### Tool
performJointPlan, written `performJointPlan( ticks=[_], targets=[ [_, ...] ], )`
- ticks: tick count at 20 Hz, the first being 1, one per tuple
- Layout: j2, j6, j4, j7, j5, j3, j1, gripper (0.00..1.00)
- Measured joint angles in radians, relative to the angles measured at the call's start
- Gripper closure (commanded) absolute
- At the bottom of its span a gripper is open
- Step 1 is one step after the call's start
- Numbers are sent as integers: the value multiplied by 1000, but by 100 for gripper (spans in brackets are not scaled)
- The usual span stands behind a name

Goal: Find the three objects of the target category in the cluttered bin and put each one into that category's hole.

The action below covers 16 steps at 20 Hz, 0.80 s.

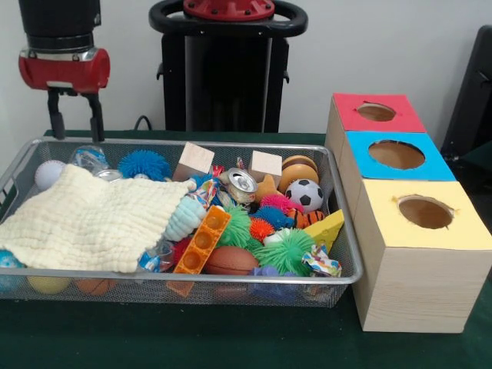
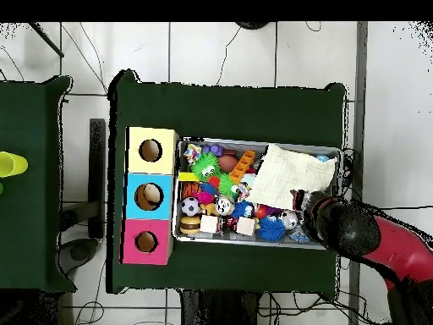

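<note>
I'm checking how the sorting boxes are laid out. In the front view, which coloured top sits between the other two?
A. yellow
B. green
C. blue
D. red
C: the blue-topped box sits in the middle of the row, with the red-topped box behind it and the yellow-topped box in front.

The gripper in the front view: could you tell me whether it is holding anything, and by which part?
Nothing is held. The gripper hangs open and empty above the bin.

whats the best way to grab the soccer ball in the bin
Come straight down on the soccer ball and close the tool across its widest part. It sits on top of the pile, but the bin wall and neighbouring toys crowd its sides.
</note>
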Motion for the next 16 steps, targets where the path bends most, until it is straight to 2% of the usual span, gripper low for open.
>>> performJointPlan(
  ticks=[5,16],
  targets=[
    [66,0,-50,0,-58,14,-24,0],
    [223,0,-70,0,-169,21,-73,0]
  ],
)
